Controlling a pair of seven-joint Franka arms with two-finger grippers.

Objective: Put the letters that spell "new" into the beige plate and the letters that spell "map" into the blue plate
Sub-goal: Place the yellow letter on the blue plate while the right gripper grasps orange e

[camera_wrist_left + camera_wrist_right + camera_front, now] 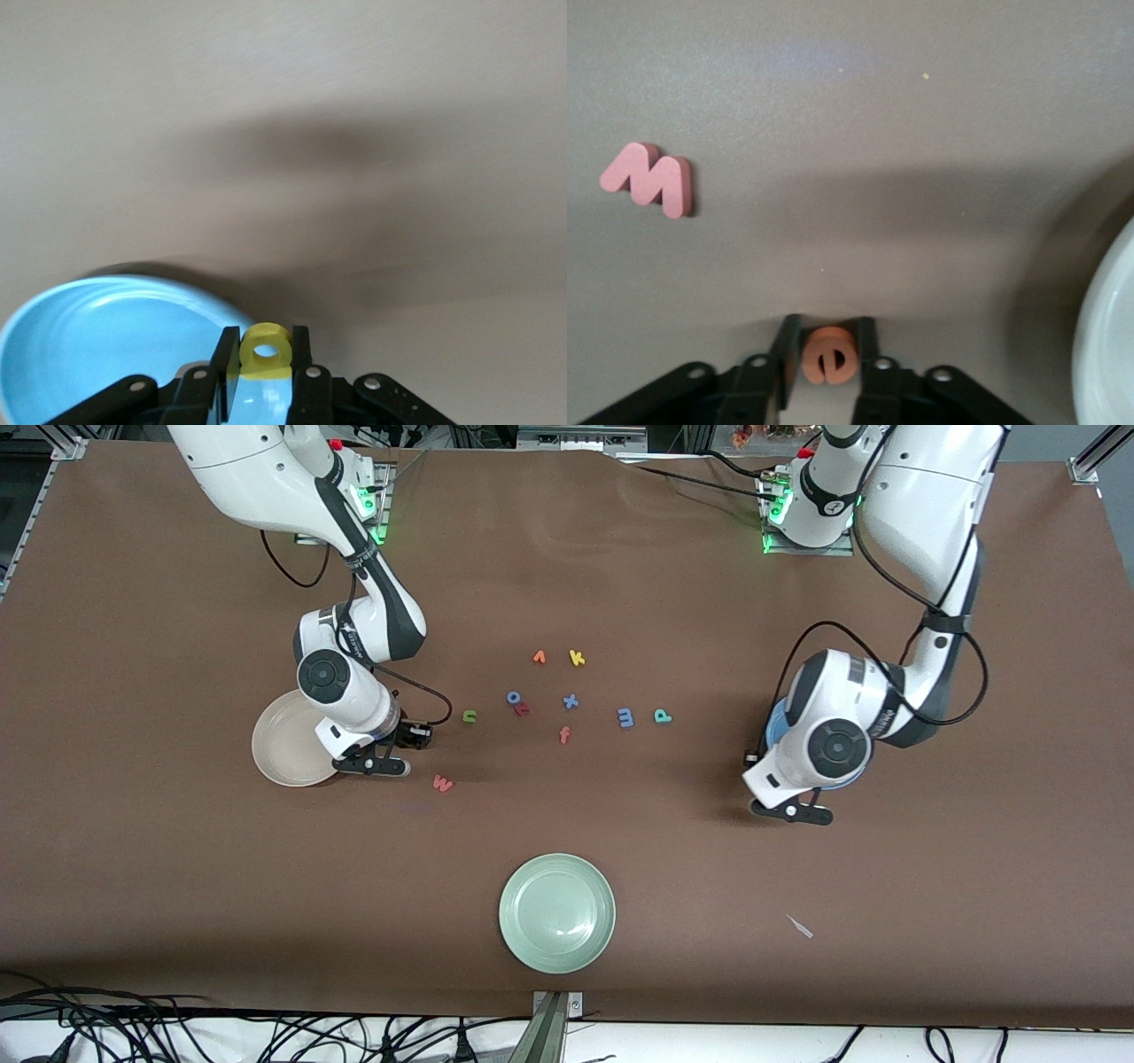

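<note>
My right gripper is closing on the orange e, low over the table beside the beige plate. The pinkish-red w lies close by, and the green n lies farther from the front camera. My left gripper is shut on the yellow a over the rim of the blue plate, which the left arm mostly hides in the front view. The blue m and teal p lie side by side on the table between the two arms.
Loose letters lie mid-table: an orange v, yellow k, blue o, blue x and red-orange f. A pale green plate sits near the front edge, with a small white scrap toward the left arm's end.
</note>
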